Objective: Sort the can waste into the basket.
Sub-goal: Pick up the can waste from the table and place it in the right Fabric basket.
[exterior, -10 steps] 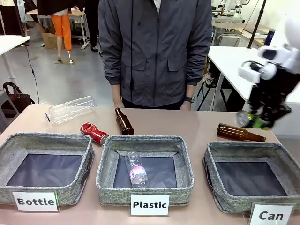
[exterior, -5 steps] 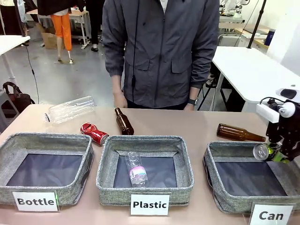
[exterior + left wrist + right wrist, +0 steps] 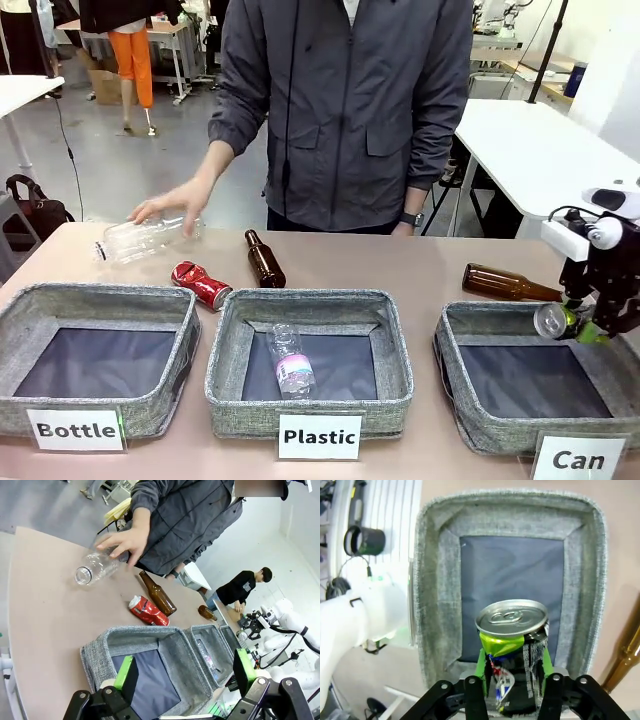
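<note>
Table's basket [image 3: 490,425] sits under level can [image 3: 553,320], silver end pointing left.

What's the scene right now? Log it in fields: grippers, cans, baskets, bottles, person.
right gripper: shut on printed can, above Can basket
left gripper: open, nothing between the fingers, on the near side of Bottle basket
red can: lying on the table behind the baskets
Plastic basket: small bottle inside
brown bottles: two, lying on the table
hand: person's, on clear bottle, far left
</note>
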Controlling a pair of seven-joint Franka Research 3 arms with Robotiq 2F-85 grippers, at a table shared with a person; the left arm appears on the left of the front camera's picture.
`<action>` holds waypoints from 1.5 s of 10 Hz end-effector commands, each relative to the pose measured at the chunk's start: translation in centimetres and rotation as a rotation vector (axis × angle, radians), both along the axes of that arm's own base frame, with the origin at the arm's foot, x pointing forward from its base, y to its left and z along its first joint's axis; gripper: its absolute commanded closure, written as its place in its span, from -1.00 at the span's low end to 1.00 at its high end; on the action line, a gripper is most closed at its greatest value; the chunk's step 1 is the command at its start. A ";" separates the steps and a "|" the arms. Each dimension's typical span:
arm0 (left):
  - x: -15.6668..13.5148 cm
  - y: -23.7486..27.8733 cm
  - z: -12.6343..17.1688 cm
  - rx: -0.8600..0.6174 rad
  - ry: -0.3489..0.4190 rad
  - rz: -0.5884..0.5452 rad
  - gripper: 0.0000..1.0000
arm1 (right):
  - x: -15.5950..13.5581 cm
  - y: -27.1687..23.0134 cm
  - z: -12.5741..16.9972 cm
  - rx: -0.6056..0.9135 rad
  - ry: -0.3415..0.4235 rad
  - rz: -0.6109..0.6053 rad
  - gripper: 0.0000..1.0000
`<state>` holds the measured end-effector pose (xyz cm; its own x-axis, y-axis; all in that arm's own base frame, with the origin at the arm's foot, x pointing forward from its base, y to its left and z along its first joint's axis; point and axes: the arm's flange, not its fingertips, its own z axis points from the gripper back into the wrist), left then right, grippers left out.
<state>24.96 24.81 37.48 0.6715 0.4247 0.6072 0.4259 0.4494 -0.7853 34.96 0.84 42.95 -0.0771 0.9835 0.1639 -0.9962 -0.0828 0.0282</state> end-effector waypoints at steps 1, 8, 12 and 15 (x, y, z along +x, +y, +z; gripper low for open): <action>0.1 -0.1 0.0 -0.008 -0.030 0.005 -1.00 | 0.8 -0.5 -0.1 0.005 -0.003 0.049 -1.00; 0.1 -0.1 0.0 -0.008 -0.030 0.005 -1.00 | 1.4 -1.0 0.7 0.175 -0.030 -0.016 -1.00; 0.1 -0.1 0.0 -0.008 -0.030 0.005 -1.00 | 0.5 -6.9 4.6 1.067 0.056 -0.566 -1.00; 0.1 -0.1 0.0 -0.008 -0.030 0.005 -1.00 | -1.2 -12.7 3.9 1.262 0.147 -0.721 -1.00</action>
<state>24.96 24.81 37.48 0.6715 0.4247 0.6073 0.4260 0.4494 -0.7852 33.67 -10.86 47.47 0.4210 0.2514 0.8715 -0.8842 0.3283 0.3324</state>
